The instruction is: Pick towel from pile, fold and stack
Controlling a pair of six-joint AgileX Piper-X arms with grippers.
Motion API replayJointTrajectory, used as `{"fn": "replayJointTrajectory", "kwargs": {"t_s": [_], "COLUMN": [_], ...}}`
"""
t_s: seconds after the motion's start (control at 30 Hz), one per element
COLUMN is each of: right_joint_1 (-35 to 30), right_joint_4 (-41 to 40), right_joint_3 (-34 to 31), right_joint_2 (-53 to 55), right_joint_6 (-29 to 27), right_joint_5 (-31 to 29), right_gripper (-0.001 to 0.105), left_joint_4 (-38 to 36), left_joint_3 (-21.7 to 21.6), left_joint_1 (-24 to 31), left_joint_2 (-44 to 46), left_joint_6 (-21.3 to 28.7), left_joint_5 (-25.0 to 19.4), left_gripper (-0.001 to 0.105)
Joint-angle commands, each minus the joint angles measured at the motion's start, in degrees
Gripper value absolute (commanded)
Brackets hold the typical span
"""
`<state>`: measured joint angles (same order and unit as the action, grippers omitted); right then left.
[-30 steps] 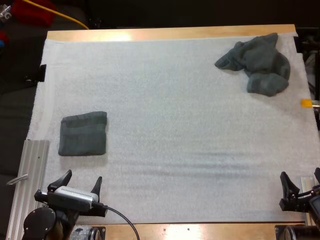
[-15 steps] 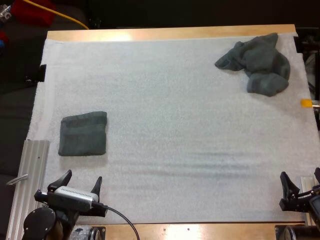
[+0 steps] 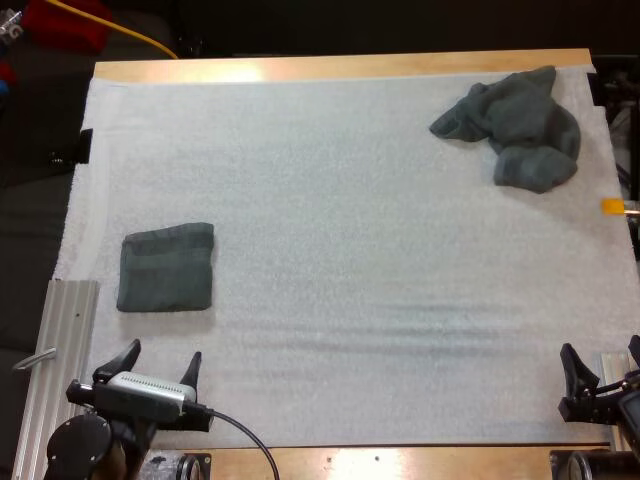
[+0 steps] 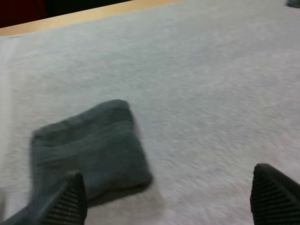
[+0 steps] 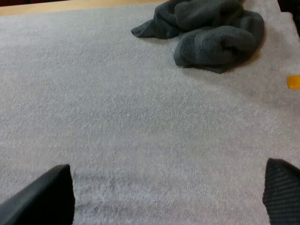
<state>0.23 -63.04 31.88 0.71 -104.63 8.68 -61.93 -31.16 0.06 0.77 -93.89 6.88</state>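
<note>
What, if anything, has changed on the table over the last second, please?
The left gripper has shifted very slightly leftward in the high view, open and empty. Nothing was taken hold of or let go. The right gripper stayed open at the near right corner of the mat; the folded towel and the crumpled towel lie where they were.

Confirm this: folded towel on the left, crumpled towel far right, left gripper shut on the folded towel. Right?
No. The left gripper is open and clear of the folded towel, as the high view shows. The crumpled towel does lie at the far right.
</note>
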Motion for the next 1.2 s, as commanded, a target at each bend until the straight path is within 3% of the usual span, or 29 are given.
{"fn": "replayJointTrajectory", "kwargs": {"t_s": [0.0,0.2,0.43,1.17], "right_joint_1": [-0.23,-0.23,-0.23,-0.23], "right_joint_4": [0.25,0.25,0.25,0.25], "right_joint_3": [0.00,0.00,0.00,0.00], "right_joint_2": [2.35,2.35,2.35,2.35], "right_joint_6": [-0.54,-0.54,-0.54,-0.54], "right_joint_5": [0.10,0.10,0.10,0.10], "right_gripper": [0.079,0.079,0.079,0.079], "left_joint_4": [1.88,3.12,0.91,0.57], "left_joint_3": [-0.11,-0.11,0.07,0.23], "left_joint_1": [0.17,0.17,0.17,0.17], "left_joint_2": [7.98,7.98,7.98,7.98], "left_joint_6": [-0.06,-0.06,-0.06,-0.06], "left_joint_5": [-2.29,-7.37,-5.33,-5.41], "left_gripper": [0.069,0.069,0.069,0.069]}}
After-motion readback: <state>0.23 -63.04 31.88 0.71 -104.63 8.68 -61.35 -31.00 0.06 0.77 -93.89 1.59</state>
